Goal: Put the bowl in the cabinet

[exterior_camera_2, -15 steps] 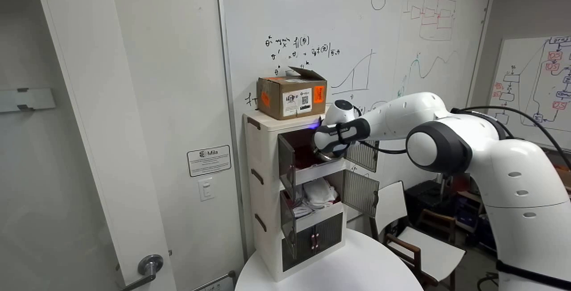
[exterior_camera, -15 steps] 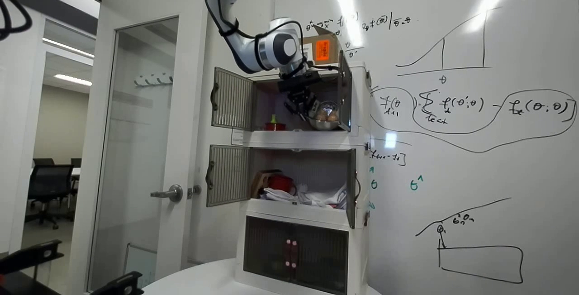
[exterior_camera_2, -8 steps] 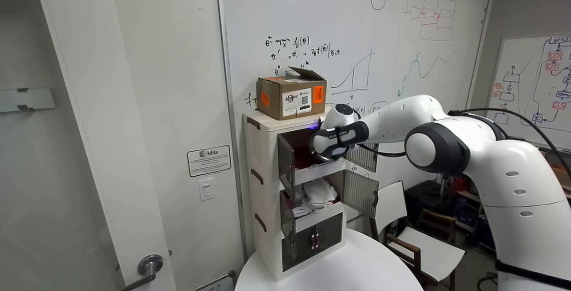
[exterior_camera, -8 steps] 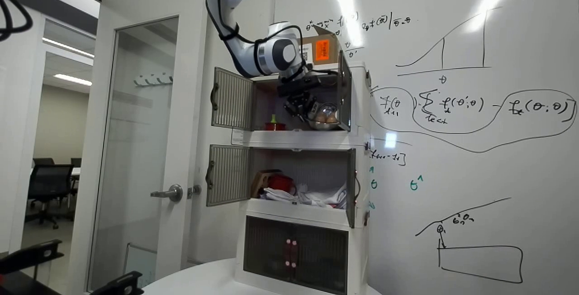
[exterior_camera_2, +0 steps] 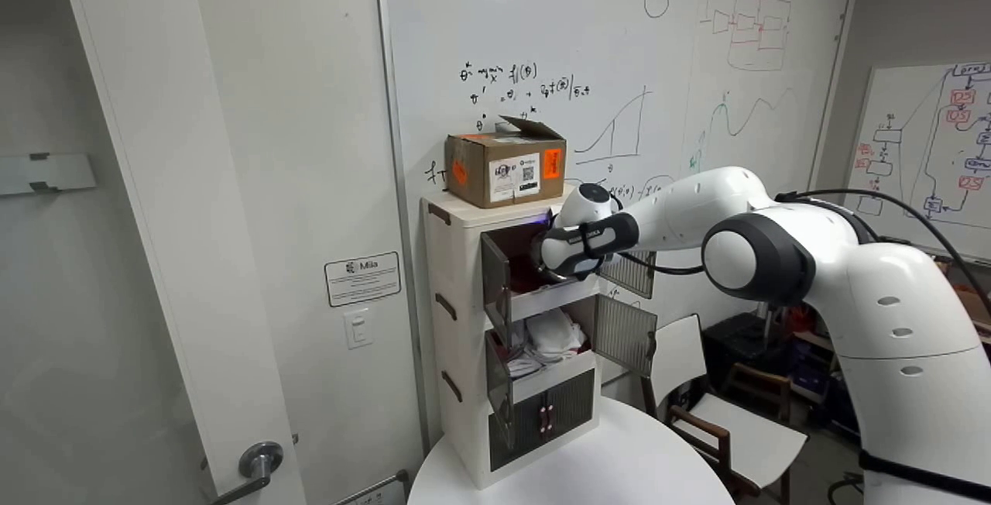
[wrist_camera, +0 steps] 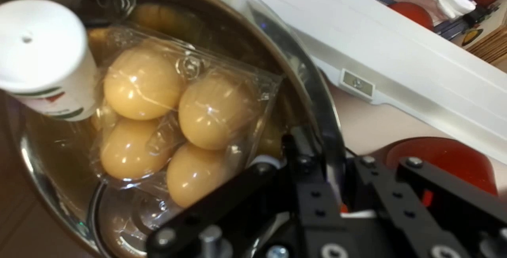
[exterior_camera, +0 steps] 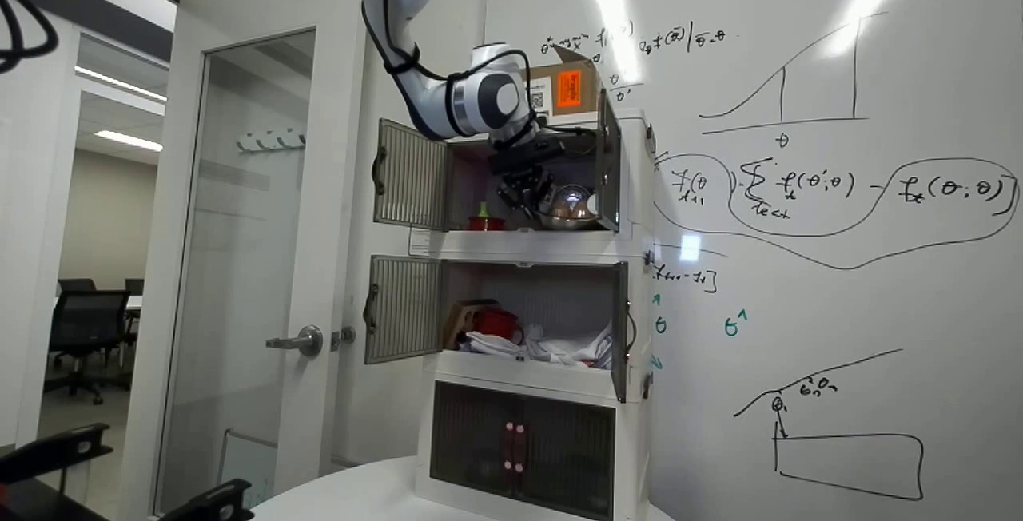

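Where rim of shiny metal bowl (wrist_camera: 303,74) runs between black fingers (wrist_camera: 317,204), gripper (wrist_camera: 332,159) pinched on it. In wrist view, rim overlaps white sill (wrist_camera: 396,44); touching or apart, cannot tell. Inside bowl: smooth tan eggs (wrist_camera: 142,84) under clear, glinting plastic (wrist_camera: 233,62), white printed cup (wrist_camera: 41,48) alongside. Bowl within upper compartment (exterior_camera: 475,169) of cabinet (exterior_camera: 527,245), close to grey door (exterior_camera: 610,169); open room opposite, above red object (exterior_camera: 485,224), toward ribbed door (exterior_camera: 411,177) swung wide. Atop cabinet, cardboard box (exterior_camera_2: 503,172), flap raised. Behind, glossy whiteboard (exterior_camera: 799,297) with dark marker curves.
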Robot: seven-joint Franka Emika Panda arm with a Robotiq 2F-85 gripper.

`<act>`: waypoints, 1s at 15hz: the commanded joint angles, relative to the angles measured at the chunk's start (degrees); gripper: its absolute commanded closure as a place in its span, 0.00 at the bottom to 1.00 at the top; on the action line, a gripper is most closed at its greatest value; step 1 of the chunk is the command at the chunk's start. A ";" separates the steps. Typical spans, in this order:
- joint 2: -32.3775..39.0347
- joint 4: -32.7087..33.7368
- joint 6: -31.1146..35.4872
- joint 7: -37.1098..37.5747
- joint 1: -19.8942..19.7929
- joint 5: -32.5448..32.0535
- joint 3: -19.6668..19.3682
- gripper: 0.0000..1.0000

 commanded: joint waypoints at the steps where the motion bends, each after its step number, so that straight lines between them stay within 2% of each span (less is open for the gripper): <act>1: 3.80 1.91 -2.71 -1.55 0.84 -2.39 0.48 0.98; 5: 5.08 3.04 -4.08 -3.50 1.46 -5.03 0.10 0.98; 9: 6.56 5.24 -5.21 -5.76 1.24 -5.03 0.62 0.98; 15: 8.51 9.71 -8.53 -4.35 2.51 -6.08 -1.31 0.98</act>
